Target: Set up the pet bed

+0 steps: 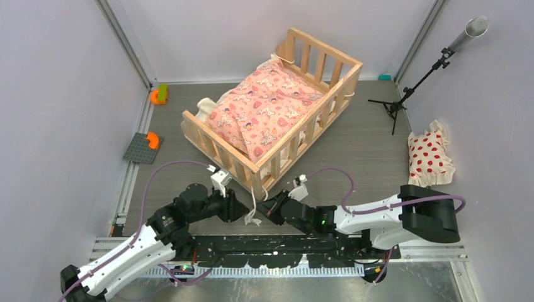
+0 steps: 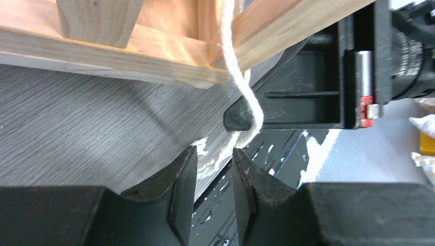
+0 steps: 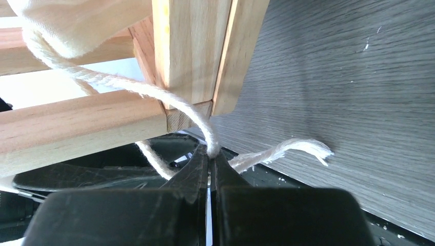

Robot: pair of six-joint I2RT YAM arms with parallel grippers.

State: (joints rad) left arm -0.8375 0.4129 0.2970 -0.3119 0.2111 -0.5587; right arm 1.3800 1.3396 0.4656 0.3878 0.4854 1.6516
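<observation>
The pet bed [image 1: 221,144] stands askew in the middle of the desk [image 1: 371,145], with the pink cushion [image 1: 264,110] laid inside. Both arms meet at its near corner post [image 1: 256,179], I'd judge to tie the cushion down there. The right gripper [image 3: 209,163] has its jaws pinched tight on the cream tie [image 3: 209,134] just under the post. The left gripper [image 2: 215,161] has its jaws narrowly parted, gripping nothing, with the cord's frayed end just beyond them.
</observation>
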